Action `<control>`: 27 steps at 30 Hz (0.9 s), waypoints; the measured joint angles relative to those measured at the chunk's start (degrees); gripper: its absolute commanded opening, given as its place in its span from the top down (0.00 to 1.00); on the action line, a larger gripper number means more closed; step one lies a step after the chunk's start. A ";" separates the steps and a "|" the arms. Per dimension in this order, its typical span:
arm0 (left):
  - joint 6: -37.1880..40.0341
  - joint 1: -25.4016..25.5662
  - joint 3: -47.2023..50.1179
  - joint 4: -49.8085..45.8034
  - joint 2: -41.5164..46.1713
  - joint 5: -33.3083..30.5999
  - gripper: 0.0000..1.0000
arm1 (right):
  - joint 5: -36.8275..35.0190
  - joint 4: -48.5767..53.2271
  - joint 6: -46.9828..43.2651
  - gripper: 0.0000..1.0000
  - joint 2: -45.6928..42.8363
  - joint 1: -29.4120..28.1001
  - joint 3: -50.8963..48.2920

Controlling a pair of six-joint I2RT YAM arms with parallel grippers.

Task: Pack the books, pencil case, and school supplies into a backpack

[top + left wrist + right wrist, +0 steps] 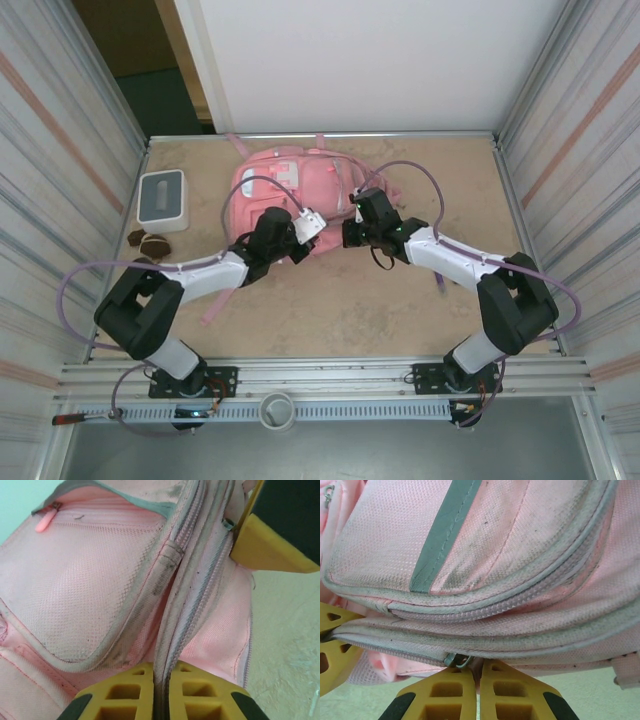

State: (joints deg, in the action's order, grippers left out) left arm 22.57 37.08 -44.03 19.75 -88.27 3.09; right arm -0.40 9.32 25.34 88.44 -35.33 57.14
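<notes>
The backpack (pixel 290 185) is lying on the table (pixel 330 300); left gripper (pixel 161 672) is pinching its zip seam (pixel 172 605), likely bracing the fabric; right gripper (pixel 479 672) is clamping the zip pull (pixel 456 660), probably to draw it open for packing.

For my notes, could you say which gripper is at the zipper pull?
The right gripper: the pull sits at it; the left gripper pinches the zipper seam.

Backpack (pixel 90 580): pink woven cloth, part mesh, scuffed, matt; table (pixel 330 310): matt, speckled beige.
</notes>
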 measured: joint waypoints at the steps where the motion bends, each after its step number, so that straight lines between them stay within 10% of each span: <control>1: -0.11 -0.68 0.52 0.24 0.61 1.14 1.00 | 0.59 -0.04 -0.17 1.00 0.00 0.00 0.20; 13: -2.01 -3.69 1.42 -1.53 2.27 6.49 1.00 | 12.07 -5.07 -4.74 0.96 -2.67 1.95 -3.45; 27: -3.43 -4.79 1.36 -3.58 2.27 7.98 1.00 | 1.92 -5.42 -5.46 0.68 -0.94 0.28 -4.42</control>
State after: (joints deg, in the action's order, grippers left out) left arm 19.14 32.29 -42.68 16.16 -86.00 11.07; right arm 1.52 3.90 19.88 87.50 -35.05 52.73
